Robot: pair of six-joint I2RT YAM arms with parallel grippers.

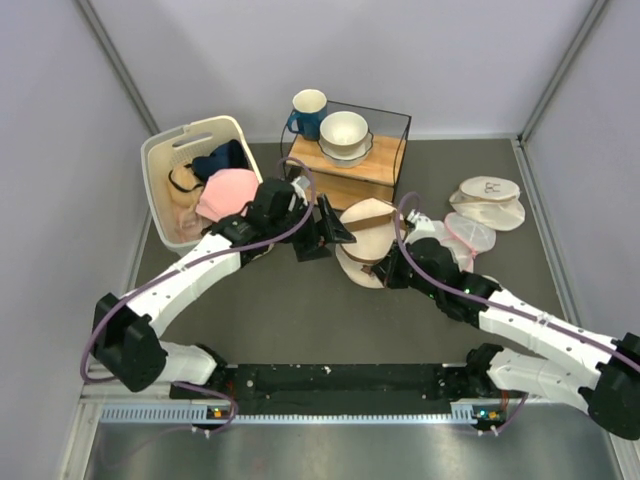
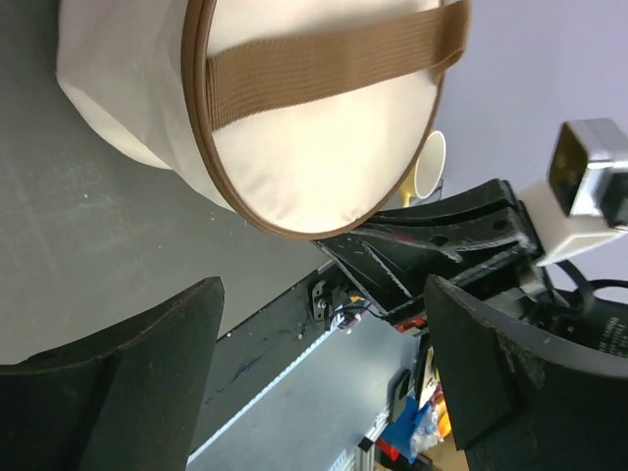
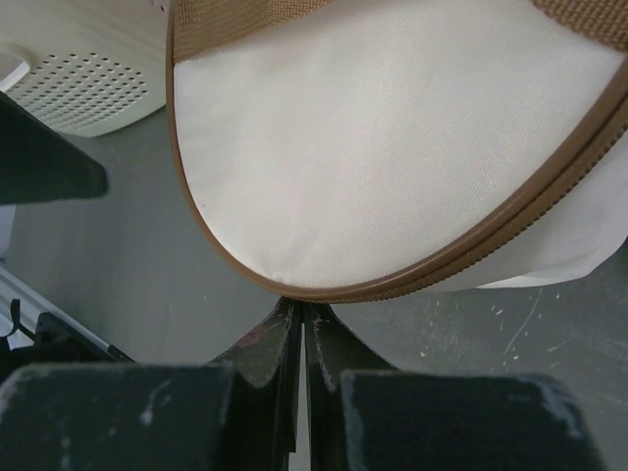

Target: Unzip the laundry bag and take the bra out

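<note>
Left gripper (image 2: pixel 324 294) hangs spread and empty just left of the laundry bag (image 1: pixel 368 240), which sits mid-table between both arms. Right gripper (image 3: pixel 299 329) is pinched closed against the bag's zipper rim (image 3: pixel 294 289), nearer the seam; whether it grips anything is hidden.

The top view is being lit evenly from overhead, and only soft, faint shadows are being cast on the dark table (image 1: pixel 300 320). A dull sheen is being thrown off the metal strip (image 1: pixel 300 450) along the bottom of the frame. In the left wrist view the laundry bag (image 2: pixel 314 147) is being rendered bright and sharp, while the fingers (image 2: pixel 128 392) of the left gripper (image 2: pixel 322 285) are being blurred in the lower corners. In the right wrist view the right gripper (image 3: pixel 301 306) is being shown dark and out of focus along the bottom edge, and the fabric weave above is being kept crisp.
</note>
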